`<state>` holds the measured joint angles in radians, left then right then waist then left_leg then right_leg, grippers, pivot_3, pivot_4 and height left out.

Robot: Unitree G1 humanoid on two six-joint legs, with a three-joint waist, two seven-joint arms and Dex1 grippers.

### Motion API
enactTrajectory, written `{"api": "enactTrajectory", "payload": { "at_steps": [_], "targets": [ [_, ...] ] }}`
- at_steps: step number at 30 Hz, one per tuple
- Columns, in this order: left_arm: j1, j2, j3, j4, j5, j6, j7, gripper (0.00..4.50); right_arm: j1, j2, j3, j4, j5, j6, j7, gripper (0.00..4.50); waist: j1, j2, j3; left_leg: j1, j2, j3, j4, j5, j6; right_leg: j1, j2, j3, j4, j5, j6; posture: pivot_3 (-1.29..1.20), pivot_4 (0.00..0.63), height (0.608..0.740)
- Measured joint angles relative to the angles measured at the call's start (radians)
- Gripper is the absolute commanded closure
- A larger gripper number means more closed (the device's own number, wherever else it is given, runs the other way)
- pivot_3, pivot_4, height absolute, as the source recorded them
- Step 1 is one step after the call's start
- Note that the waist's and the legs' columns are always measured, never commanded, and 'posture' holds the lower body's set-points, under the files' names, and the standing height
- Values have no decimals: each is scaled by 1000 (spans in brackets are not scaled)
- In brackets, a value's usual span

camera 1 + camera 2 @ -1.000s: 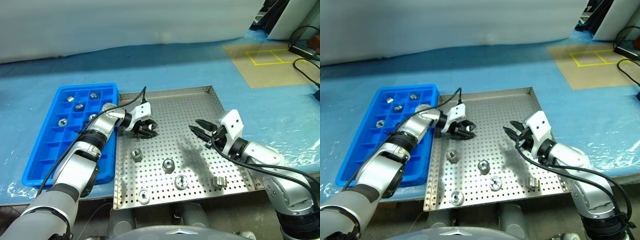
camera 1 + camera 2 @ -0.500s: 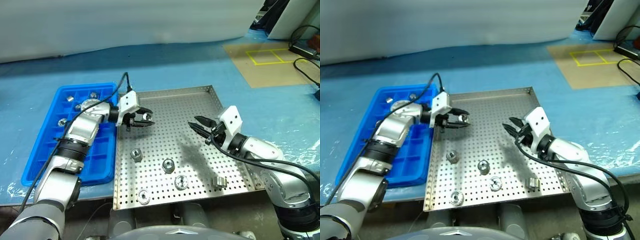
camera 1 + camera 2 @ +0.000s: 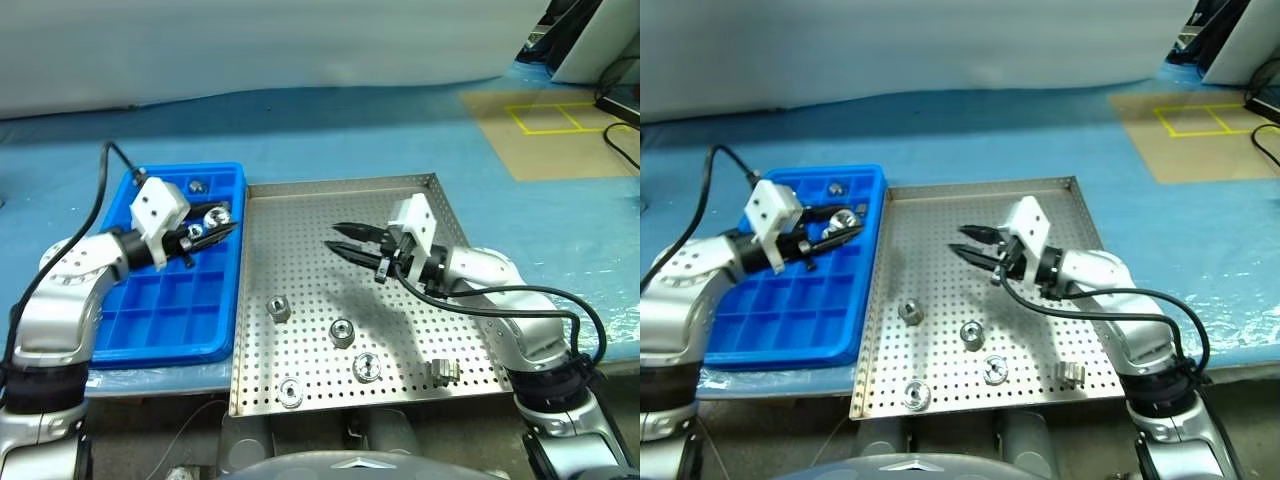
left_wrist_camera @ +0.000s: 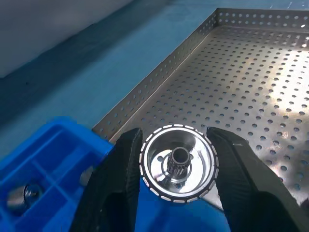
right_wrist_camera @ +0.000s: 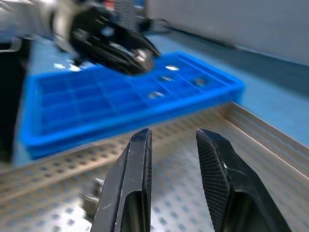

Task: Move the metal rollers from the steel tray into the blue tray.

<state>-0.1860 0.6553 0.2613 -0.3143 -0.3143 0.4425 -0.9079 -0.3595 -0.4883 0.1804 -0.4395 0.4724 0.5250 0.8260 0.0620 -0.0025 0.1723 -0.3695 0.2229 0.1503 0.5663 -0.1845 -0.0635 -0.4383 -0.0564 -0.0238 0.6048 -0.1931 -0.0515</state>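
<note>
My left gripper [image 3: 222,222] is shut on a shiny metal roller [image 4: 177,163], held above the right side of the blue tray [image 3: 130,300] near its far end. Other metal rollers [image 3: 342,331] lie loose on the near half of the steel tray [image 3: 400,195]; one [image 3: 441,372] lies on its side at the near right. The blue tray's far compartments hold a few rollers [image 3: 197,185]. My right gripper [image 3: 332,236] hovers over the middle of the steel tray, pointing left, open, with nothing between its fingers [image 5: 137,164].
Blue sheeting covers the table around both trays. A brown patch with yellow tape [image 3: 545,118] lies at the far right, with cables beyond it. The steel tray's near edge [image 3: 370,408] lies at the table's front edge.
My left gripper lifted the roller off the steel tray and carried it left over the blue tray. My right gripper swung left toward the steel tray's middle.
</note>
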Motion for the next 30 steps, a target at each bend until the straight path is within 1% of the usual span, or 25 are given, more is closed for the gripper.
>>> {"api": "enactTrajectory", "payload": {
  "at_steps": [2, 4, 6, 8, 9, 10, 11, 13, 15, 16, 17, 18, 20, 22, 26, 30],
  "targets": [
    [59, 0, 58, -55, -29, 35, 41, 2305, -15, 4, 56, -14, 15, -3, 65, 3051, 16, 0, 0, 0, 1, 0, -1, 0, 0, 0, 0, -1, 0, -1, -1, 299, 150, 740],
    [106, -2, 123, -90, -40, 52, 94, 2305, -19, 7, 100, -25, 21, -15, 117, 3051, 40, 0, 0, 0, 1, -1, -2, 0, 0, -1, 0, -2, 0, -2, -1, 333, 150, 740],
    [160, -20, 188, -116, -50, 71, 152, 2305, -23, 12, 126, -32, 23, -35, 162, 3051, 60, 0, 0, -1, 0, -1, -2, 0, 0, 0, -1, -2, 0, -3, 0, 369, 150, 740],
    [211, -41, 225, -144, -58, 82, 197, 2305, -41, 19, 142, -27, 26, -45, 193, 3051, 74, -1, 0, 0, 0, -1, -2, 0, 0, 0, -1, -2, 0, -3, 0, 394, 150, 740],
    [249, -58, 248, -159, -59, 88, 223, 2305, -114, 57, 162, 38, 29, -50, 223, 3051, 71, -1, 1, 1, 0, -1, -2, 0, 0, 0, -1, -1, 1, -4, 1, 394, 150, 740],
    [261, -69, 251, -164, -59, 93, 242, 2305, -216, 106, 165, 147, 22, -58, 239, 3051, 67, -1, 1, 1, 0, -1, -1, 0, -1, -2, -1, -1, 4, -4, 2, 423, 150, 740],
    [272, -83, 250, -179, -60, 94, 263, 2305, -367, 169, 161, 324, 2, -75, 257, 3051, 64, -1, 2, 1, 0, -3, -1, 1, -2, -4, -1, -2, 5, -5, 4, 436, 150, 740],
    [285, -96, 247, -202, -56, 93, 301, 2305, -521, 229, 141, 504, -25, -123, 282, 3051, 80, -3, 2, 2, 2, -4, -7, 1, -2, -3, -1, -4, 4, -5, 3, 434, 150, 740],
    [305, -104, 251, -199, -38, 92, 346, 2305, -536, 257, 142, 579, -41, -162, 312, 3051, 107, -4, 1, 4, 3, -4, -8, 2, -3, 1, 0, -5, 4, -6, 1, 430, 150, 740],
    [311, -112, 251, -190, -27, 91, 368, 2305, -530, 264, 148, 612, -50, -172, 323, 3051, 120, -4, 1, 2, 3, -4, -6, 2, -3, 0, 0, -5, 3, -7, 1, 427, 150, 740],
    [313, -121, 250, -177, -14, 90, 390, 2305, -523, 267, 152, 644, -62, -180, 332, 3051, 130, -4, 2, -2, 3, -4, -3, 2, -3, -1, -1, -5, 3, -4, -3, 415, 150, 740],
    [313, -129, 249, -164, -1, 89, 412, 2305, -521, 268, 154, 665, -73, -186, 337, 3051, 136, -4, 2, -5, 2, -4, 0, 1, -1, -2, -1, -5, 2, -4, -3, 409, 150, 740],
    [309, -139, 245, -136, 23, 85, 453, 2305, -521, 267, 153, 680, -84, -199, 344, 3051, 139, -4, 1, -12, 2, -4, 5, 0, -1, -5, -1, -5, 2, -4, -2, 394, 150, 740],
    [295, -145, 243, -95, 40, 76, 487, 2305, -521, 267, 148, 680, -94, -210, 349, 3051, 139, -4, 1, -14, 2, -4, 6, -1, -1, -7, -1, -5, 2, -4, -2, 385, 150, 740],
    [280, -146, 231, -33, 64, 47, 512, 2305, -516, 257, 137, 679, -101, -211, 347, 3051, 137, -4, 1, -12, 3, -4, 5, 0, -2, -7, 0, -5, 3, -4, -2, 353, 150, 740],
    [265, -150, 174, 26, 73, 28, 507, 2305, -486, 250, 133, 669, -104, -208, 336, 3051, 137, -4, 1, -8, 3, -4, 5, -1, -1, -5, -1, -5, 6, -4, -2, 322, 150, 740]
  ]
}}
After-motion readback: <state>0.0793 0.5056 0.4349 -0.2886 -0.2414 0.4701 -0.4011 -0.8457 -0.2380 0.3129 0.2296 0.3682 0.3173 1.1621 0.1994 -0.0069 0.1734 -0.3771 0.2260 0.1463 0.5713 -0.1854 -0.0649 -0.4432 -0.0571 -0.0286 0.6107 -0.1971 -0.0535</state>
